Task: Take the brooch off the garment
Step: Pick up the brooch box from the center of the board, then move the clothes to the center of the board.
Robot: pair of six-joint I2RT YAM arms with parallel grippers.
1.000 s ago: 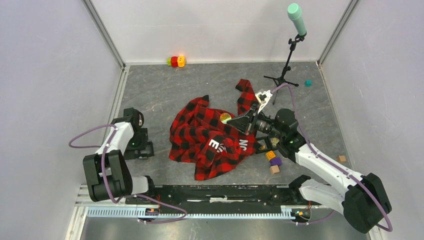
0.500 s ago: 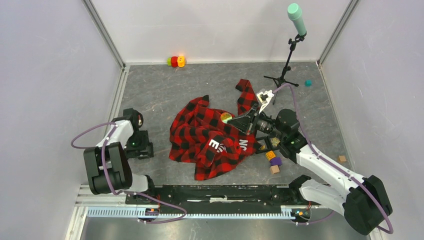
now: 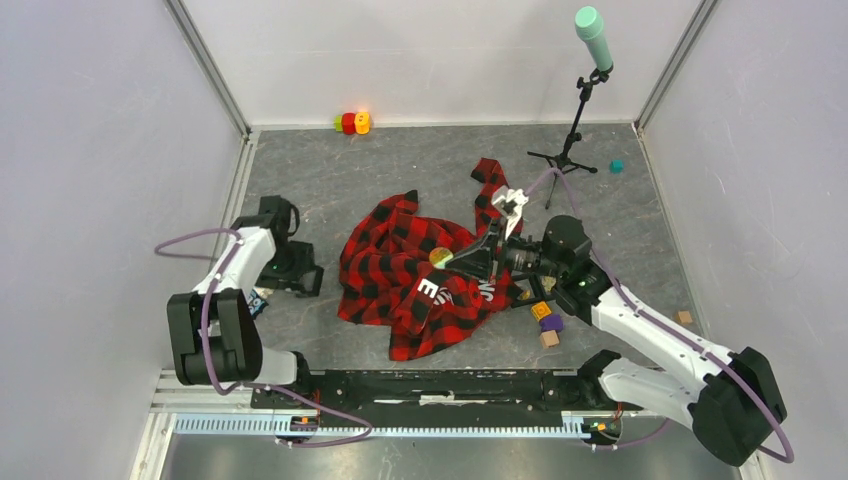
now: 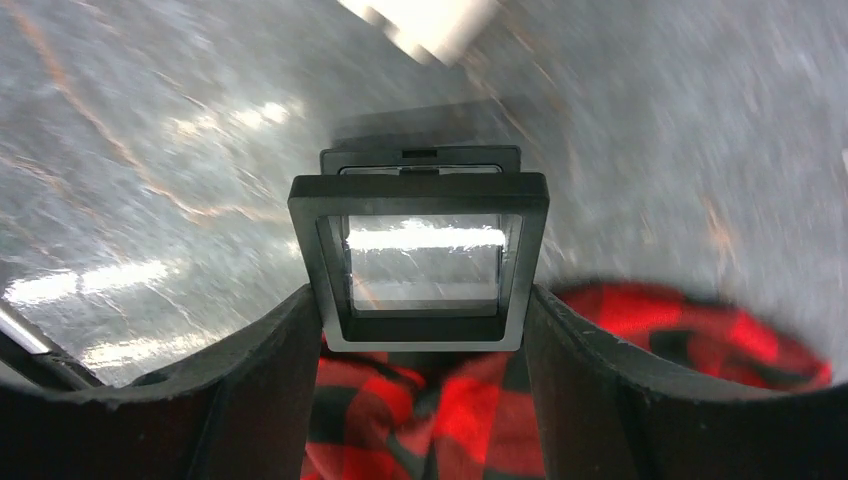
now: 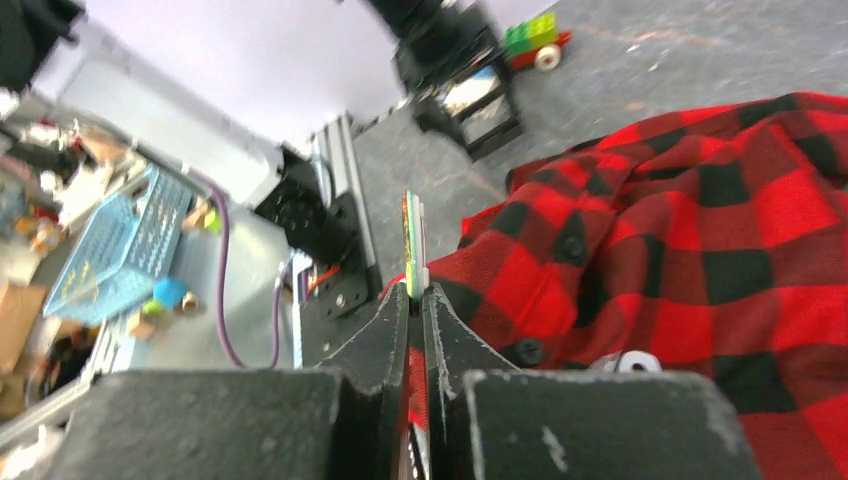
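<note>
The red-and-black checked garment lies crumpled mid-floor, its white letters facing up. My right gripper is over its middle, shut on the brooch, a small round green-and-yellow disc. In the right wrist view the brooch stands edge-on, pinched at the tips of the right gripper, with the garment right behind it. My left gripper hangs just left of the garment. It is shut on a black square frame with a clear window, which sits between the tips of the left gripper.
A microphone stand rises at the back right. Toy blocks sit by the back wall, more blocks under my right arm, a teal block and a wooden cube farther right. A small blue-white item lies by the left arm.
My left gripper has narrowed onto the black frame and carried it up and right toward the garment. The right gripper has shifted left and nearer with the brooch.
</note>
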